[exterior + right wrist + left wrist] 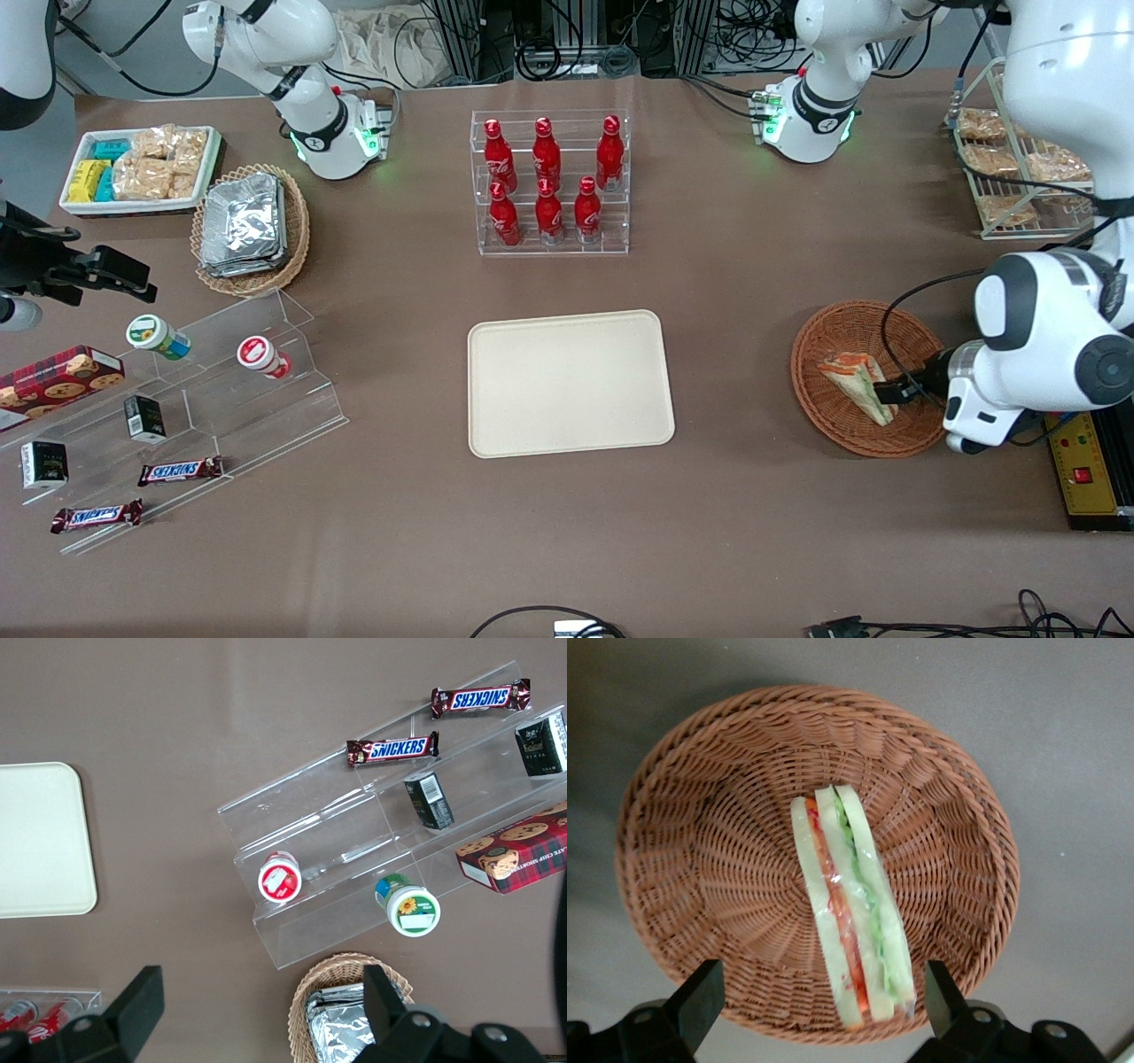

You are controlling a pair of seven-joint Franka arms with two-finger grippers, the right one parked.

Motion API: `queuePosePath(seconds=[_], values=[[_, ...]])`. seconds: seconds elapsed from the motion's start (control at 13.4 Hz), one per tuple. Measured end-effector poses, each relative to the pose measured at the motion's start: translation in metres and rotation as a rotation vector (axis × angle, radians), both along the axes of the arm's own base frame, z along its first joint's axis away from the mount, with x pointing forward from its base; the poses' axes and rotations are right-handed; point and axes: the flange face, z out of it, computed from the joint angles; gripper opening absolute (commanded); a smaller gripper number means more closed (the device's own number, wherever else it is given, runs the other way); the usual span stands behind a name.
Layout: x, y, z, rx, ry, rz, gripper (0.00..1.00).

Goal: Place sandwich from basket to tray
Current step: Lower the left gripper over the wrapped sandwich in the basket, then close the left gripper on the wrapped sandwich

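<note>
The sandwich [853, 379], a pale wedge with orange-red and green layers, lies in the reddish-brown wicker basket [819, 350] toward the working arm's end of the table. In the wrist view the sandwich [849, 904] stands on edge in the basket [709, 859]. My left gripper [893, 391] hangs well above the basket's side, open, its black fingers [702, 992] spread wide on either side of the sandwich's nearer end without touching it. The cream tray [567, 381] lies bare mid-table, beside the basket toward the parked arm.
A clear rack of red bottles [549, 182] stands farther from the front camera than the tray. An acrylic stepped stand [186, 416] with snacks, a tan basket of foil packets [248, 226] and a white bin [137, 168] sit toward the parked arm's end. A wire rack [1010, 168] is near the working arm.
</note>
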Motion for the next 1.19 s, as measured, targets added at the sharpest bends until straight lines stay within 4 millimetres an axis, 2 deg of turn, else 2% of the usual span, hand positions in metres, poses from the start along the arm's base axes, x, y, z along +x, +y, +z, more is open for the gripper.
queuePosePath(seconds=[0.67,1.19], values=[[0.004,-0.005,-0.072,0.014,0.037,0.116,1.00],[-0.005,-0.012,-0.099,0.019,0.072,0.143,1.00]])
